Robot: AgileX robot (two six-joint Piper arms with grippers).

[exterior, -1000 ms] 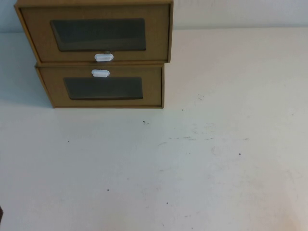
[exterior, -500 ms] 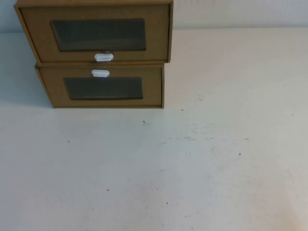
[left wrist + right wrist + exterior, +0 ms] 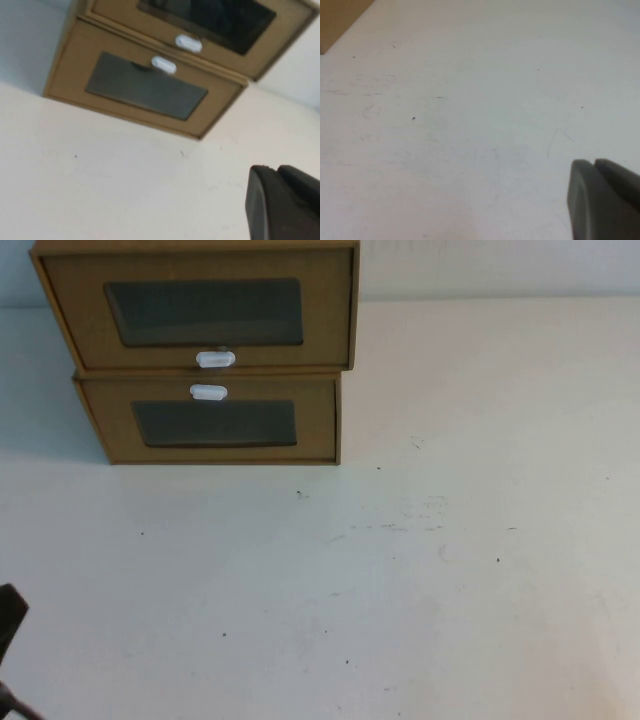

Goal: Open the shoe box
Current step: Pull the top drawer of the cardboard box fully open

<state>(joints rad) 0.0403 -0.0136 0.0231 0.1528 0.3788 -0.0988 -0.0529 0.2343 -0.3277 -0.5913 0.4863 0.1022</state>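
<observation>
Two brown shoe boxes are stacked at the table's far left, each with a dark window and a small white handle. The upper box (image 3: 200, 305) carries its handle (image 3: 216, 359) at its bottom edge. On the lower box (image 3: 215, 420) the handle (image 3: 208, 392) sits at the top edge. Both boxes are closed. The left wrist view shows the lower box (image 3: 145, 90) and its handle (image 3: 163, 64), with my left gripper (image 3: 276, 169) shut, empty and well short of the boxes. My right gripper (image 3: 594, 162) is shut and empty over bare table.
The white table (image 3: 420, 570) carries small dark specks and faint scuffs. A dark part of my left arm (image 3: 8, 618) shows at the near left edge of the high view. A corner of a brown box (image 3: 340, 15) shows in the right wrist view.
A dark part of my left arm has come into the near left corner of the high view. The boxes have not moved.
</observation>
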